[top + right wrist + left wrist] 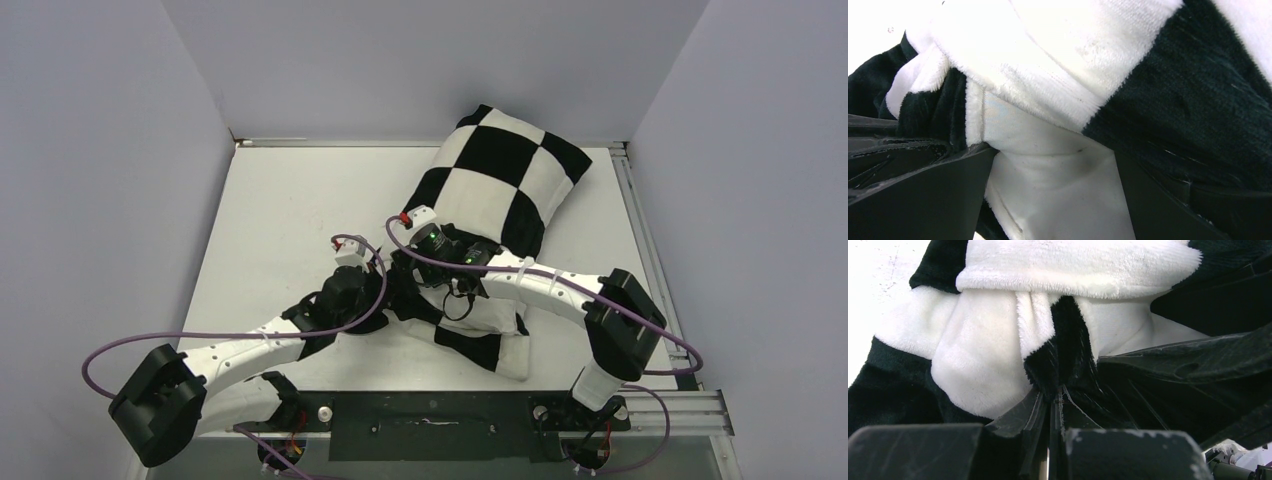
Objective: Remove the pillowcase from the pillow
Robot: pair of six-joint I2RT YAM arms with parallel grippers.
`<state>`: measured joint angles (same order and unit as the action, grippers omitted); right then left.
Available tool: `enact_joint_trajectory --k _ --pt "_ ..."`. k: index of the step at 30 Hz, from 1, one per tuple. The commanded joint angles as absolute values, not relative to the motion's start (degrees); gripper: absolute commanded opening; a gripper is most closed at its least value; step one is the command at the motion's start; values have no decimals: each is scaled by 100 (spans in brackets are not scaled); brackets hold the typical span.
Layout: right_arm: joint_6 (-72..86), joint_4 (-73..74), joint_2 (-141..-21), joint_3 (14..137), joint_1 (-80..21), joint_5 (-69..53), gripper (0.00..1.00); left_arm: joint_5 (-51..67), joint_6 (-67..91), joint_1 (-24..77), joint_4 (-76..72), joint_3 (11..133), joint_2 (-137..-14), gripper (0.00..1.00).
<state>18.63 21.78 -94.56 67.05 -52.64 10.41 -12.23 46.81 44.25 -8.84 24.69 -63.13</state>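
Seen from above, the pillowcase (510, 165) lies slantwise on the white surface (290, 210). Its far end sits plump near the back wall, and its near end is rumpled where the left arm (250, 350) and right arm (540, 285) meet over it. I'd say the cover is mostly on.

At the left wrist, the left fingers (1020, 415) are clenched together on a bunched fold of black-and-white plush, held right at their tips.

At the right wrist, the right fingers (923, 190) stand apart on either side of smooth plain white cloth, probably the pillow (1048, 195), peeping from under the plush hem. Whether they squeeze it I cannot tell.

The risk, to my eye, is that the tip-deep pinch slides off the plush under a pull. Or, if the right side grips nothing, pillow and cover would simply drag along together.
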Motion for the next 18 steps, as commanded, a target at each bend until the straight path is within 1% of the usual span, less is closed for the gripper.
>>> enact_joint_trajectory --k 1,3,5,10,12,13,18 --pt "1905 2527 -9532 6416 -5050 1429 98 -1184 4676 4443 -531 2342 -6340 0" --pt "1907 2596 -9557 6407 -4973 1551 93 -1214 4688 4447 -512 2294 -6312 0" --pt "1898 2597 -9542 6360 -4871 1484 84 -1257 4707 4444 -474 2248 -6300 0" --pt "1885 2619 -9430 6282 -4716 1489 31 -1345 4767 4438 -351 2120 -6276 0" --pt "1889 2659 -9349 6289 -4641 1491 9 -1353 4807 4417 -335 2070 -6254 0" --pt "1884 2679 -9286 6292 -4593 1482 6 -1353 4819 4409 -311 2052 -6235 0" --pt "1866 2762 -8773 6334 -4210 1381 5 -1511 4896 4312 -49 1995 -6088 0"
